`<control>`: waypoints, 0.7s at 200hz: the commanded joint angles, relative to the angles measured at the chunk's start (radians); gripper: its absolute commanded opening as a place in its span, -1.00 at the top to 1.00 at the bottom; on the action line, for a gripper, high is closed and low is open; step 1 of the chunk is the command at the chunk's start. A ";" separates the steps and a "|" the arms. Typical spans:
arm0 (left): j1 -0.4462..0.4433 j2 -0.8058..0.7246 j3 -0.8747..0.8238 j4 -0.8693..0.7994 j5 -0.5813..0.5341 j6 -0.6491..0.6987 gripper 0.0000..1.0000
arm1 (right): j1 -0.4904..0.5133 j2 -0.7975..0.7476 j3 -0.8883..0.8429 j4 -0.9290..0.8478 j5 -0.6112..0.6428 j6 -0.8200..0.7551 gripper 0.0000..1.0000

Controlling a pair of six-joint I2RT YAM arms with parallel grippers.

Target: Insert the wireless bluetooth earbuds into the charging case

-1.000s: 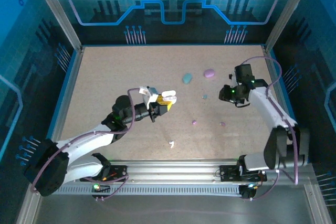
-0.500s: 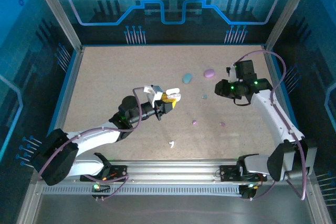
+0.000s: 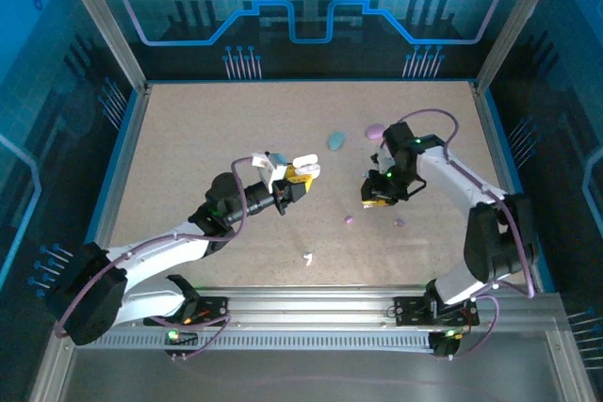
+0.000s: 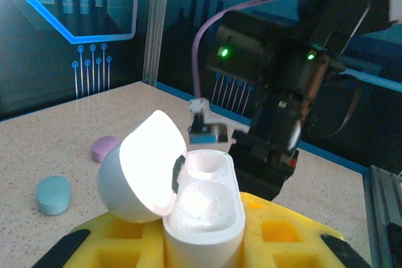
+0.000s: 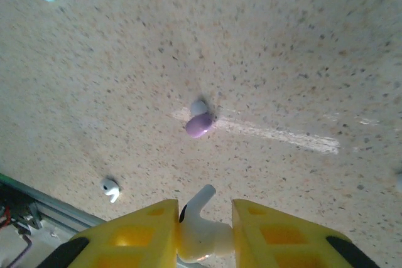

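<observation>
White earbud [image 5: 198,238] clamped in right gripper [image 3: 374,198] | left gripper [image 3: 301,174] clasps open case [image 4: 202,213] | best: line stem over empty well, lower slowly

Speckled beige table [image 5: 282,42], white case [image 4: 188,205], white earbud [image 5: 201,230] between yellow pads [image 5: 135,236], purple earbud [image 5: 199,125], teal case [image 4: 53,194]

glossy white plastic case [image 4: 202,221], glossy white earbud [image 5: 200,238], matt speckled tabletop [image 5: 301,42]
</observation>
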 commanded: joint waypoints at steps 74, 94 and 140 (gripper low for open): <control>-0.006 -0.025 -0.001 -0.001 -0.018 0.033 0.53 | 0.024 0.242 0.027 -0.027 -0.024 -0.071 0.41; -0.007 -0.023 0.001 -0.001 -0.018 0.033 0.53 | 0.021 0.272 0.048 -0.022 -0.008 -0.076 0.41; -0.005 -0.013 0.005 -0.001 -0.021 0.035 0.53 | 0.003 0.324 0.088 -0.018 0.004 -0.092 0.38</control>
